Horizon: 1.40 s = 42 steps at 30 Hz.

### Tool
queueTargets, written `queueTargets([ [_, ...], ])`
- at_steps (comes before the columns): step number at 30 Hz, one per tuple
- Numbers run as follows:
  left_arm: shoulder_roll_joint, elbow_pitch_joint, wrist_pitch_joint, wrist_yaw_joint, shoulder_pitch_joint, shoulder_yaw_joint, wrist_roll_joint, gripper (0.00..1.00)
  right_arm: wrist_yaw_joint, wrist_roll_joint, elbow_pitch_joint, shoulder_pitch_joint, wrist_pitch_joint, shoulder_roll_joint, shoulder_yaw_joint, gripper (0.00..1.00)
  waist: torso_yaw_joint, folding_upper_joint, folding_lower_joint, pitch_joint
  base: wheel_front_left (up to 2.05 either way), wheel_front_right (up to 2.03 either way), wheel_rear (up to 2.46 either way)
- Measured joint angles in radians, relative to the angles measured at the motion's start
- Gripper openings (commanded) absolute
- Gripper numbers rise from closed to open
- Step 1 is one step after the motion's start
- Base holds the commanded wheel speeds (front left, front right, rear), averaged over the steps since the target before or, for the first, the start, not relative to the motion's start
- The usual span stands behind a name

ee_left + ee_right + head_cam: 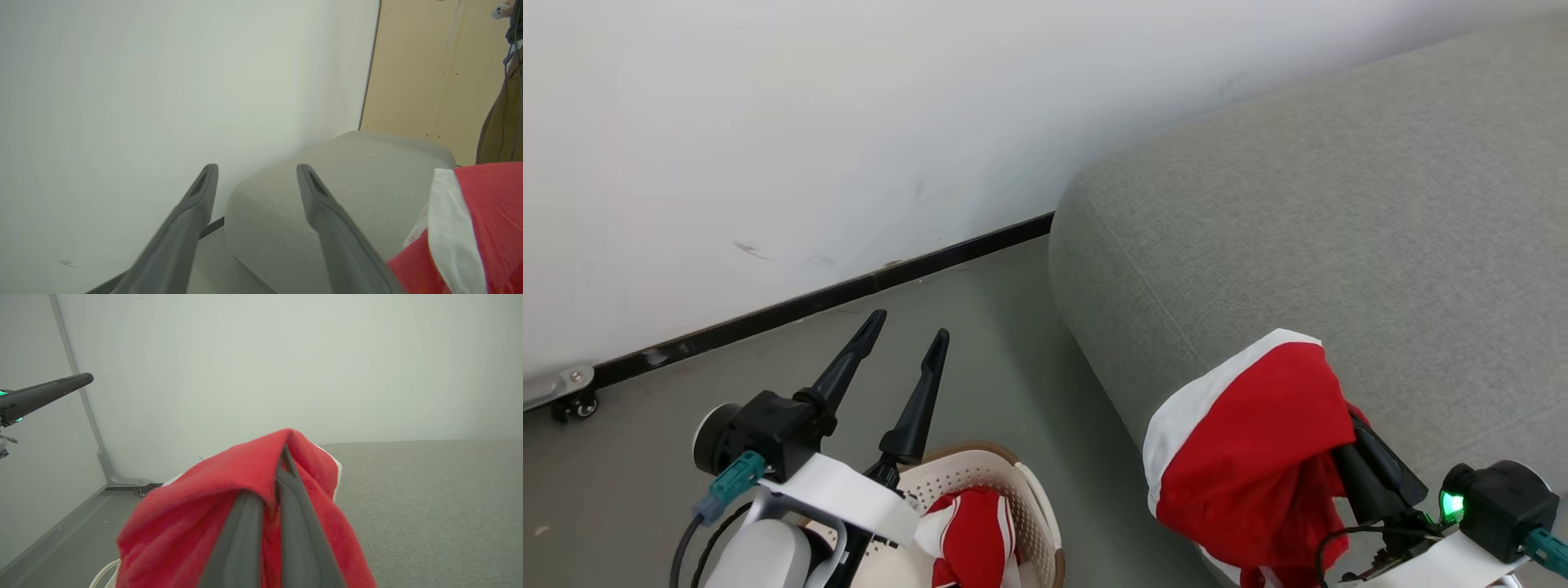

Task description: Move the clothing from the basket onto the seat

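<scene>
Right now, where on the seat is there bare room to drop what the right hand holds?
The seat top is bare fabric from the held red garment back to the wall. Crowded only at its near edge, where the garment drapes over the shut right hand.

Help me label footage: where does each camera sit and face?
Head view: from the head, down at basket, seat and floor; left gripper, right gripper.
Left wrist view: from the left wrist, along open fingers toward wall and seat.
Right wrist view: from the right wrist, along shut fingers pinching the red garment.
Shared: all three show the seat and that garment.
</scene>
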Motion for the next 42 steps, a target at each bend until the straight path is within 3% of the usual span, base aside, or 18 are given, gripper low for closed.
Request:
queueTargets([
  [10,0.023,-0.049,0.000,0.052,0.042,0.068,0.016,1.00,0.000,0.082,-0.002,-0.120,0.030,-0.021,-0.040,0.00,-0.047,0.0000,-0.0001,0.019,0.00,0.00,0.00],
  [22,0.066,-0.126,0.000,0.102,0.071,0.137,0.040,1.00,0.000,0.171,0.048,-0.411,0.126,-0.127,-0.151,0.00,-0.040,0.0000,-0.0001,0.078,0.00,0.00,0.00],
  [30,0.089,-0.173,0.000,0.120,0.071,0.157,0.053,1.00,0.000,0.204,0.142,-0.570,0.215,-0.224,-0.190,0.00,-0.021,0.0000,0.0000,0.129,0.00,0.00,0.00],
  [42,0.107,-0.245,0.017,0.129,0.059,0.152,0.072,1.00,0.000,0.247,0.293,-0.722,0.277,-0.301,-0.226,0.00,0.016,0.0000,0.0000,0.224,0.00,0.00,0.00],
])
